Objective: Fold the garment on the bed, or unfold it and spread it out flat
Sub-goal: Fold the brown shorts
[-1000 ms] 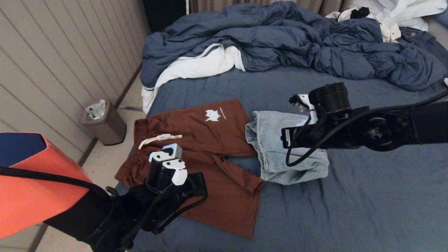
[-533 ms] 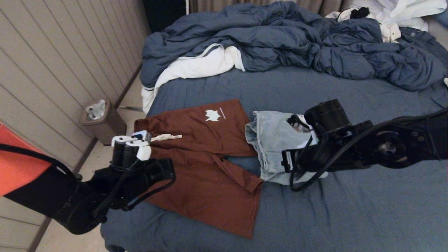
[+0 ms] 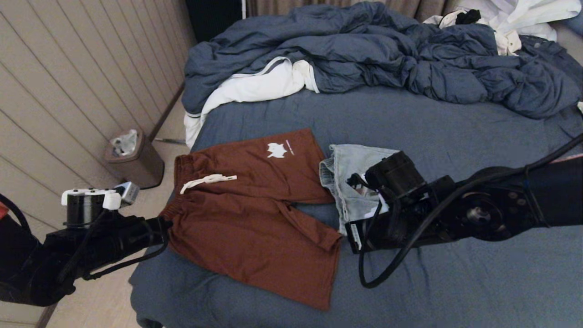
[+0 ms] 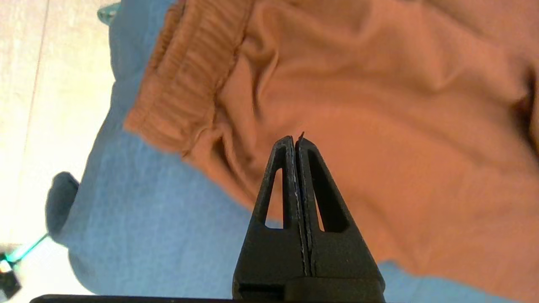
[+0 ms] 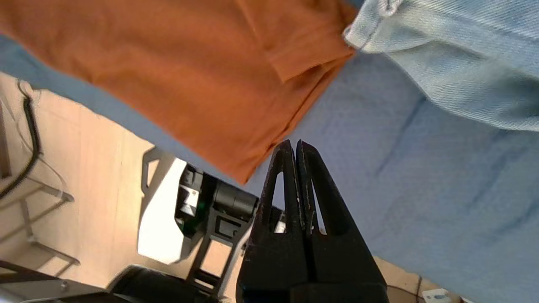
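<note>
Near edge of the bed: left hand (image 4: 294, 141), fingers pressed together on nothing, sits at the bed's (image 3: 455, 291) left side beside the waistband of the rust-brown shorts (image 3: 255, 214).
Right hand: fingers together and empty (image 5: 293, 145), above the blue sheet between the brown shorts' hem and the pale denim shorts (image 3: 350, 182) (its arm covers part of the denim in the head view).
Brown shorts: spread flat, white drawstring (image 3: 207, 180) on the waistband, white logo on the far leg.
Denim shorts: bunched, just beside the brown pair's right.
Floor at left: small bin (image 3: 134, 159) by the panelled wall.
Far end: rumpled blue duvet (image 3: 373, 54) and white linens (image 3: 255, 86).
</note>
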You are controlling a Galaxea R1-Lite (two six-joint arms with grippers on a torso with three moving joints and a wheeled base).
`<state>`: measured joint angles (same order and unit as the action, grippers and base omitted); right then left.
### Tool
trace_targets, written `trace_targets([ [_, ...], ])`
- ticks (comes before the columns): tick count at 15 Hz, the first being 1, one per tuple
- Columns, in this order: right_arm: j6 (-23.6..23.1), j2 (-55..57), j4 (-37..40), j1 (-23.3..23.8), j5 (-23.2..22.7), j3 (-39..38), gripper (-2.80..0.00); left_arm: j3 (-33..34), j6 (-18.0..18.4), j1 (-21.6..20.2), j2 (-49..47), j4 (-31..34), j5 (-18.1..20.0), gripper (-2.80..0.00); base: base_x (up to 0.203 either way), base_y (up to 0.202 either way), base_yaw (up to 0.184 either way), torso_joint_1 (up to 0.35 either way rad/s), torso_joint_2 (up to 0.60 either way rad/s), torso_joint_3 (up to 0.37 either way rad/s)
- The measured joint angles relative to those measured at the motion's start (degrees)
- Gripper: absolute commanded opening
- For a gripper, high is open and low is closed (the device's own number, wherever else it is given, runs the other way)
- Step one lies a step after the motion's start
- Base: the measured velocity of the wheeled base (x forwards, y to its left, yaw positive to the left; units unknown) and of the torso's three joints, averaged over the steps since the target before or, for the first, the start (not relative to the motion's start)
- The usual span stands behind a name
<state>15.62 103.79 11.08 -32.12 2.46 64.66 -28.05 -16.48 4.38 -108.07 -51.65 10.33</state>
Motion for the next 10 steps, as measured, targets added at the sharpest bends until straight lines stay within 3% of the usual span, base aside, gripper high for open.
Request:
trace_targets([
  [2,-0.3,0.8,0.0,-0.6,0.4,0.1,-2.80,2.5,2.0,-0.5,-1.5,-4.7,0.2,-2.80,0.000,0.000,0.000,0.000,0.00,0.000],
  [3,-0.4,1.3,0.0,-0.7,0.5,0.4,-2.80,3.0,2.8,-0.9,-2.8,-7.1,0.1,-0.72,0.000,0.000,0.000,0.000,0.00,0.000],
  [4,-0.6,1.8,0.0,-0.7,0.5,0.6,-2.80,3.2,3.5,-1.6,-4.3,-9.5,-0.2,0.00,0.000,0.000,0.000,0.000,0.00,0.000],
  [6,-1.2,2.8,-0.1,-0.7,0.5,1.2,-2.80,3.5,5.7,-3.0,-6.8,-14.5,-1.6,0.00,0.000,0.000,0.000,0.000,0.00,0.000],
  [10,-1.3,4.8,0.0,-0.7,0.6,2.6,-2.80,2.3,6.5,-6.1,-9.4,-15.4,-2.2,0.00,0.000,0.000,0.000,0.000,0.00,0.000],
])
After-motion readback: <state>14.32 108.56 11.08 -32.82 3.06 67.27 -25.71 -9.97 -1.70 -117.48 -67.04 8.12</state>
